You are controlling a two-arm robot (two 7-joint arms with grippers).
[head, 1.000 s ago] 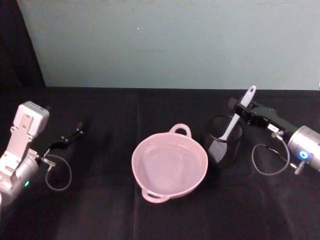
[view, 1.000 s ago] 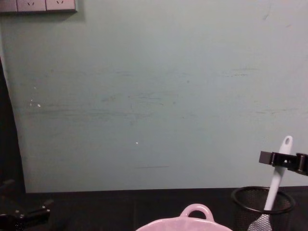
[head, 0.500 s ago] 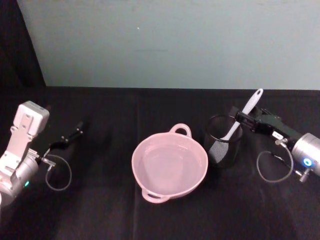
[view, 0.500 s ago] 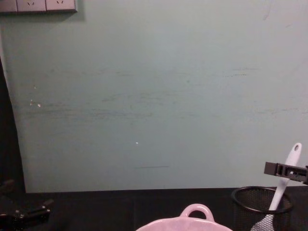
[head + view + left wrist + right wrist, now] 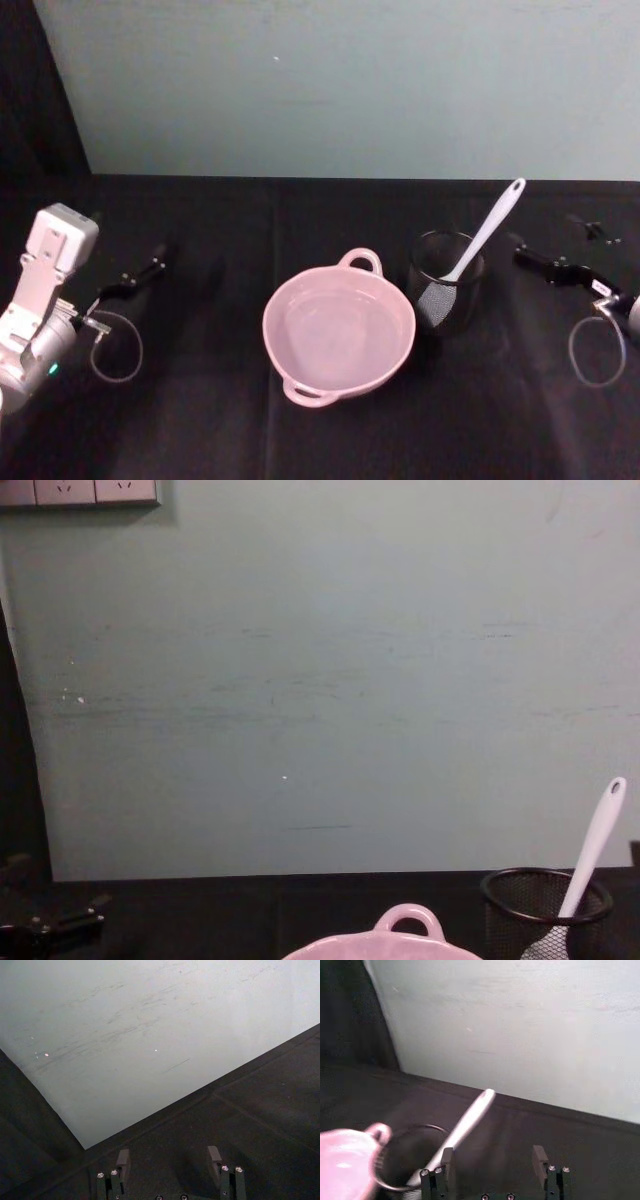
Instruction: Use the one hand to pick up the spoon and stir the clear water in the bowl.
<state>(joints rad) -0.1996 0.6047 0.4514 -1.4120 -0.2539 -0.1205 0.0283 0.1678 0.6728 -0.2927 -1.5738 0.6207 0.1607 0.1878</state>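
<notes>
The right gripper [image 5: 552, 267] hangs low over the black table [image 5: 200, 420] at the robot's right, its fingers [image 5: 446, 1157] apart with nothing between them. The spoon [image 5: 484, 231] is to its left, near but not touching, standing head-down in the mesh cup [image 5: 446, 293] with its handle leaning up toward the gripper's side and the holed end highest. In the right wrist view the spoon [image 5: 457, 1132] rises from the cup [image 5: 407, 1157] just ahead of one finger, clear of both. The chest view shows the spoon [image 5: 590, 855] propped against the cup's [image 5: 545, 910] rim, in front of the pale green wall [image 5: 320, 680].

The bowl [image 5: 339, 330] sits beyond the cup from the right gripper, just beside the cup, near the middle of the table. It is upright, one loop handle toward the wall and one toward the robot, and clear water lies in it. Its rim [image 5: 345, 1165] also shows in the right wrist view, next to the cup.

The left gripper [image 5: 140, 274] is parked well apart at the robot's left, fingers [image 5: 123, 1160] apart and empty.
</notes>
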